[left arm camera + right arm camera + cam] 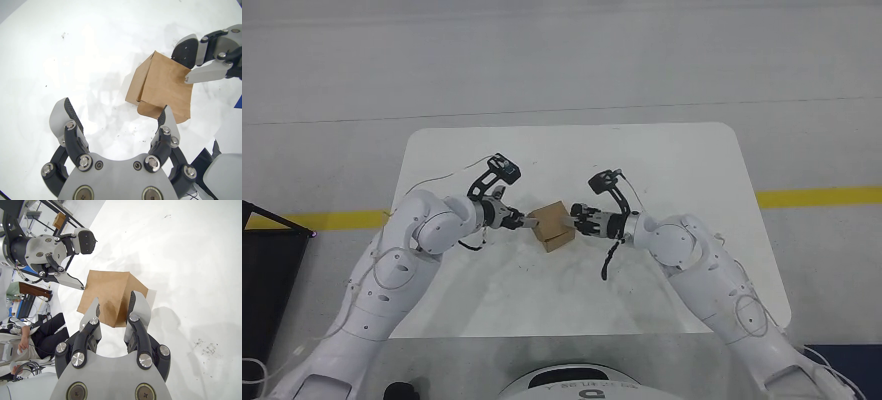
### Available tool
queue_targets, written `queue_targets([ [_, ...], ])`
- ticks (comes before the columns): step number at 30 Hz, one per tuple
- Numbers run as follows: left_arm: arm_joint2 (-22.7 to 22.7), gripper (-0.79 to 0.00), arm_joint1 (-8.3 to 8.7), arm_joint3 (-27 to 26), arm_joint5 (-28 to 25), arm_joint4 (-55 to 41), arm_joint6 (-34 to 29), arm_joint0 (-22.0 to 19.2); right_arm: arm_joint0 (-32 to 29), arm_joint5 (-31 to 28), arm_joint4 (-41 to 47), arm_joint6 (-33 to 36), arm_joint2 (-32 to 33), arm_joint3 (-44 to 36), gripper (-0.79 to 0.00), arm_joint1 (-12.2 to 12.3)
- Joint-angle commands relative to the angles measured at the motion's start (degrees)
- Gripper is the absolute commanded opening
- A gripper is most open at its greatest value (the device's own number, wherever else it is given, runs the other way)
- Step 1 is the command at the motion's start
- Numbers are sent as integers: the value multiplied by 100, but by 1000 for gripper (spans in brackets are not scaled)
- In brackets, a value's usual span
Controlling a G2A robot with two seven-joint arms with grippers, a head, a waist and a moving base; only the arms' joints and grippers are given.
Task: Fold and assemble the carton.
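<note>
The white table (pixel 672 170) is the biggest thing here, spreading out well past both pincers on every side. The left arm (pixel 407 265) and the right arm (pixel 712 270) come in over its near edge and bend toward each other at the middle. Between the two pincers sits the carton (pixel 553 226), a small brown cardboard box resting on the table. It is partly folded up: its walls stand, and a loose flap with a rounded corner juts out on the side facing the left pincer (pixel 116 104).

That pincer gapes wide and has hold of nothing. One of its fingertips (pixel 169 119) is right at the flap, and from across the table its tip looks to touch the carton's edge. Its other finger hangs well off to the side over bare table.

The right pincer (pixel 115 296) stands on the far side of the carton from the left one. It is drawn in part-way and straddles a folded edge of the box, one finger on each side of that edge and both against the cardboard, so it seems to have the carton pinched there.

Small dark scuff marks (pixel 206 347) speckle the tabletop just beside the right pincer
</note>
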Motion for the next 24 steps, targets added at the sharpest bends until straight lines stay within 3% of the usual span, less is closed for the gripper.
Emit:
queue_targets([
  [1, -61, 0, 17, 19, -43, -37, -28, 32, 37, 70, 335, 50, 35, 104, -449, -9],
  [24, -24, 0, 80, -27, -281, 98, -102, 147, 224, 205, 699, 177, -87, 343, -403, -31],
])
